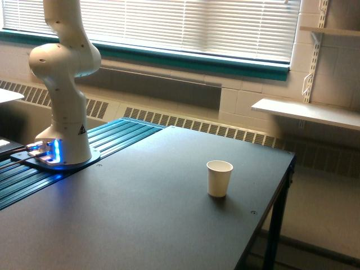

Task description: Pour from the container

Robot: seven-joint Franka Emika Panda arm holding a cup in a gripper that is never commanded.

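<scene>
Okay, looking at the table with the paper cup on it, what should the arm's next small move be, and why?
Probably bring the gripper down into view above the white paper cup. Only the arm's base and lower links show at the exterior view's left; the gripper and any container it holds are out of frame. The cup stands upright and open on the dark table, alone, so it looks like the pouring target.

My base (62, 152) sits on the surface (140, 214) at the exterior view's left, cup (219, 178) well off to its right, window (185, 25) behind.
</scene>
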